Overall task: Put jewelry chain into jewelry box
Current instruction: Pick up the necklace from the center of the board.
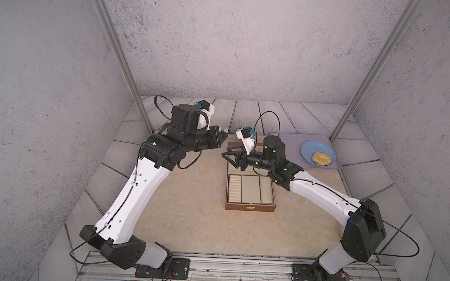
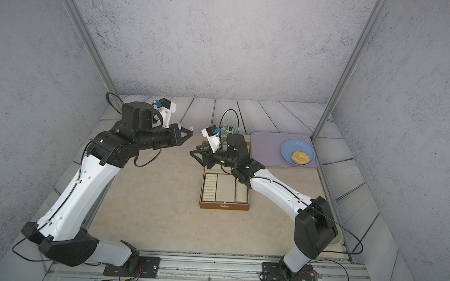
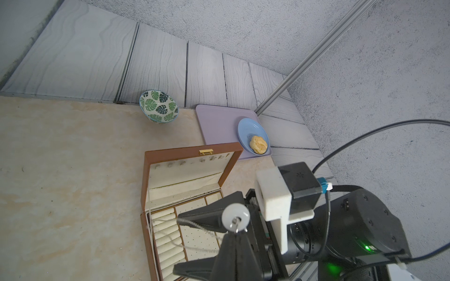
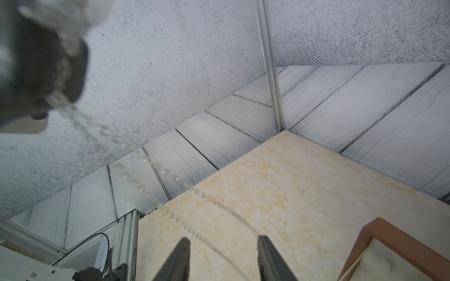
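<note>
The jewelry box point(image 1: 251, 204) point(image 2: 224, 206) stands open mid-table, brown with a cream compartmented tray, its lid point(image 3: 190, 148) raised at the back. My left gripper point(image 1: 222, 135) point(image 3: 235, 231) hovers left of the lid, shut on the jewelry chain point(image 3: 194, 223) next to a small white disc point(image 3: 235, 215). Two fine strands hang from it toward my right gripper point(image 1: 227, 158) point(image 4: 224, 243). That gripper is open above the box's rear. The chain point(image 4: 117, 141) droops between its fingertips point(image 4: 185, 243), and I see no grip on it. In both top views the chain is too fine to see.
A leaf-patterned bowl point(image 3: 158, 106) sits behind the box at the back wall. The lilac tray point(image 1: 284, 139) at the back right carries a blue plate point(image 1: 317, 148) with a pastry point(image 1: 321, 159). A pale green bowl point(image 2: 337, 238) peeks from behind the right arm's elbow.
</note>
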